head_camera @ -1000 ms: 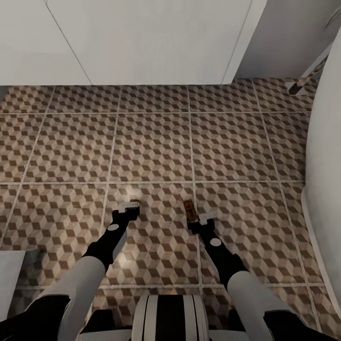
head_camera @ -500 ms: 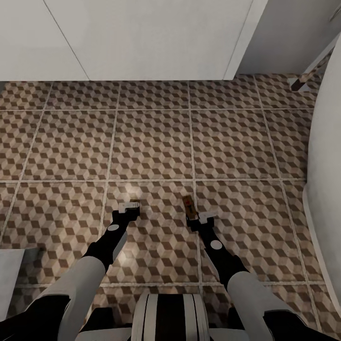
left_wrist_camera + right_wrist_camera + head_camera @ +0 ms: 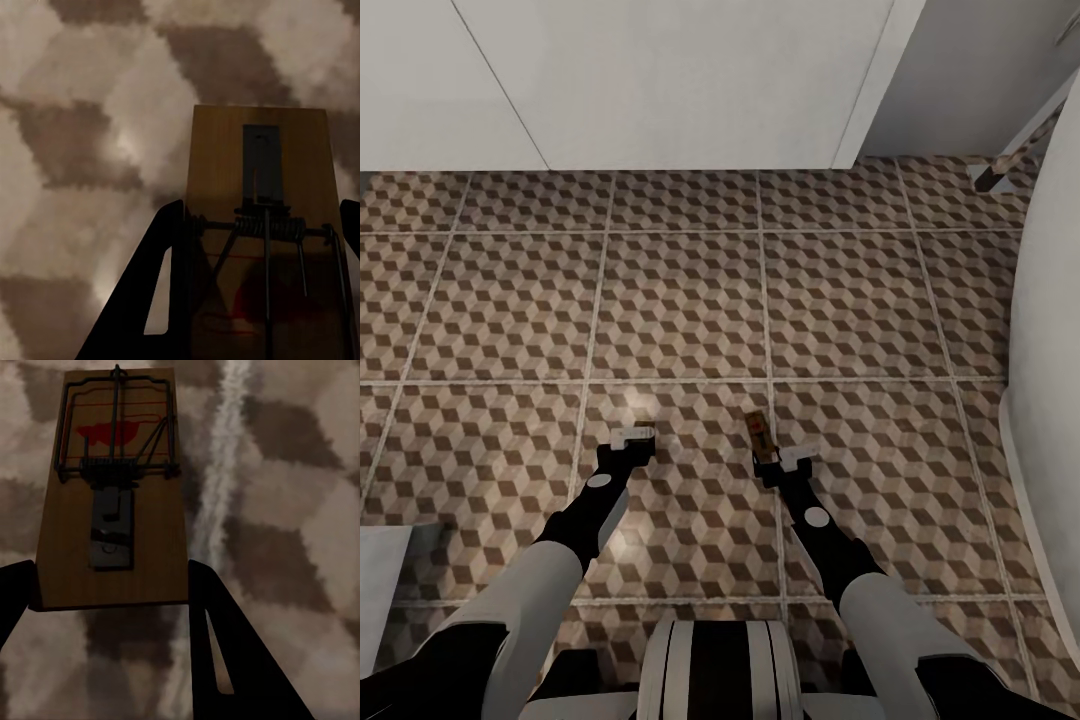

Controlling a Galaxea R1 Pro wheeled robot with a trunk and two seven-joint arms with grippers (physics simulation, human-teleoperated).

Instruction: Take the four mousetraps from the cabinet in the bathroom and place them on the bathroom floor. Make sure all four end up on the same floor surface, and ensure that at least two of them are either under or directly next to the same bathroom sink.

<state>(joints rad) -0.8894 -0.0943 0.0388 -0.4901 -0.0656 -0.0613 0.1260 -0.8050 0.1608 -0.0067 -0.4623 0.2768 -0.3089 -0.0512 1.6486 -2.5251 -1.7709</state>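
- A bathroom floor (image 3: 690, 300) of large square tiles printed with brown, beige and cream cubes, split by pale grout lines, spreads across the middle of the head view.
- A white cabinet front (image 3: 660, 80) runs along the top of the frame, a grey wall (image 3: 970, 80) stands at the upper right, and a curved white fixture (image 3: 1050, 400) lines the right edge.
- A pale box corner (image 3: 380, 580) shows at the lower left.
- Both arms reach forward low over the tiles, the left gripper (image 3: 632, 436) left of centre and the right gripper (image 3: 785, 462) just right of centre.
- The right gripper's fingers are clamped on the near end of a mousetrap (image 3: 760, 438); in the right wrist view the wooden board (image 3: 112, 495), with wire and a red mark, sits between two dark fingers (image 3: 217, 645) above a grout line.
- The left wrist view shows a second mousetrap (image 3: 259, 225) held between that gripper's dark fingers (image 3: 154, 300) over the tiles.
- Compared with a second ago, the cabinet edge sits slightly higher in the frame and the right-hand mousetrap appears a touch narrower; since half a second ago nothing visible has changed.
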